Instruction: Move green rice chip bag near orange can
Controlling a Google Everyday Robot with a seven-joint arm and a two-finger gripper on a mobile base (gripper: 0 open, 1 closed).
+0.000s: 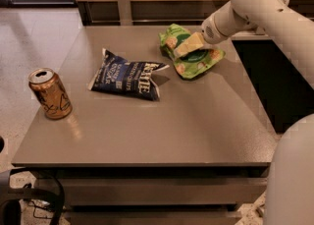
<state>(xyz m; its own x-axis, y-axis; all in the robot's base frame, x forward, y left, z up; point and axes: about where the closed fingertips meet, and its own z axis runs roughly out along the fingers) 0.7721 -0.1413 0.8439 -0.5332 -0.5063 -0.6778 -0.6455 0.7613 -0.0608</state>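
Lying at the far right of the table: green rice chip bag, gripper on top.
Crinkled, flat; upper middle covered by the pale gripper tip, reaching in from the right on a white arm and touching the bag's upper face; open or closed, cannot tell. Near but apart from dark blue chip bag to its left. Well apart from orange can, upright near the left edge.

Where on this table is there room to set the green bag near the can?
Bare table runs along the front edge, right of the can and before the blue bag. A narrower gap lies between can and blue bag. Crowded back right: the gripper is at the green bag.
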